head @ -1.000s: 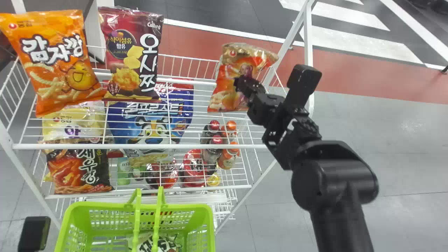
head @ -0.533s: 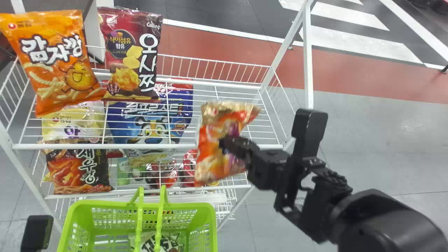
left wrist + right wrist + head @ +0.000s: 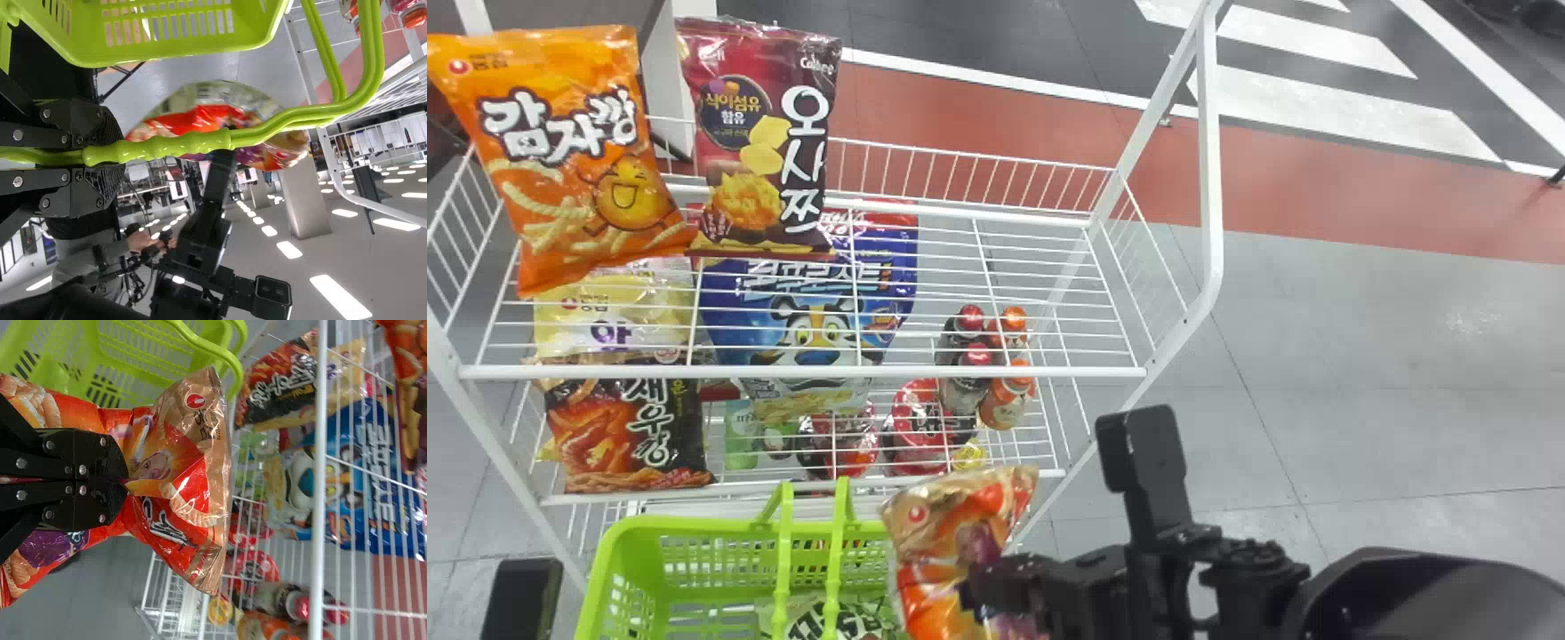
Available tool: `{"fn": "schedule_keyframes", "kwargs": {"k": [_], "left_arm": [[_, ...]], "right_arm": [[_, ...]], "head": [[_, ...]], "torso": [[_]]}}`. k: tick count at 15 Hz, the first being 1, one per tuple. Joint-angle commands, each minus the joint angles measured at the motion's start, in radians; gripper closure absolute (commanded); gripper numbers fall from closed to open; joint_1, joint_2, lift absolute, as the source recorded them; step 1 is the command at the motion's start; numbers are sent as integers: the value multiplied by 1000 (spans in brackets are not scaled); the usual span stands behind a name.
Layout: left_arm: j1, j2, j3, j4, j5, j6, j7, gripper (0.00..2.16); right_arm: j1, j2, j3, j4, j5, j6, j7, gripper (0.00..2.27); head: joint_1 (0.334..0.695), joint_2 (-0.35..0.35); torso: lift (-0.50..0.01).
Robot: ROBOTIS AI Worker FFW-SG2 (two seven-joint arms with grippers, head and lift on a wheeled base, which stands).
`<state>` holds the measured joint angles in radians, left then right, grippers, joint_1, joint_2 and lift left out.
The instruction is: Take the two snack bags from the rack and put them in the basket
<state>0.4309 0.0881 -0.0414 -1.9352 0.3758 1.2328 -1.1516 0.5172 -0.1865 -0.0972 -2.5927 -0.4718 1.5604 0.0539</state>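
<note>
Rt pincer (image 3: 971, 593), angled lft, grips snack bag (image 3: 935, 547) nr bskt (image 3: 600, 578).

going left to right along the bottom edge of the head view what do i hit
left arm → basket → snack bag → right arm

A: What print does the orange bag (image 3: 560, 222) carry?
B: It reads "감자깡"; the maroon bag (image 3: 720, 169) bears "Calbee", "오사쯔" and "식이섬유 함유".
A: And below?
B: The black bag (image 3: 618, 436) reads "새우깡"; the blue bag (image 3: 734, 316), seen through the rack (image 3: 1005, 372), shows "로스트".
</note>
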Motion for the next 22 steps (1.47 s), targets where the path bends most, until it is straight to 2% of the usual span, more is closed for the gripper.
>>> {"fn": "schedule_keyframes", "kwargs": {"k": [1,4,7,9,10,11,12,14,19,22], "left_arm": [[0,-1,-9,-1,0,-3,3,1990],[-8,-1,-20,-1,0,-3,9,1990],[-8,-1,-26,-5,0,-3,10,1990],[-4,1,-22,-11,0,-3,10,1990],[-3,1,-20,-15,0,-3,10,1990],[-1,1,-17,-19,0,-3,9,1990],[-1,1,-17,-22,0,-3,9,1990],[-1,1,-15,-22,0,-3,10,1990],[-4,1,-20,-21,-2,-3,15,1990],[-3,1,-17,-21,-2,-3,15,1990]], "right_arm": [[0,4,56,11,7,12,-9,2206],[-31,5,168,80,62,12,-34,2199],[-120,5,220,286,70,12,-23,2199],[-146,5,272,370,119,12,-22,2199],[-160,7,286,396,134,12,-22,2081],[-171,10,286,436,136,12,-22,1821],[-175,9,284,473,137,-58,-17,1312],[-135,2,275,457,139,-202,-2,-2],[-77,-1,188,250,117,-165,21,49],[-13,1,113,114,94,-190,81,53]], "head": [[695,-350],[695,-350],[695,-350],[695,-350],[695,-350],[695,-350],[695,-350],[695,-350],[695,-331],[695,-346]], "torso": [[-11],[-11],[-11],[-11],[-11],[-11],[-11],[-11],[-11],[-11]]}}
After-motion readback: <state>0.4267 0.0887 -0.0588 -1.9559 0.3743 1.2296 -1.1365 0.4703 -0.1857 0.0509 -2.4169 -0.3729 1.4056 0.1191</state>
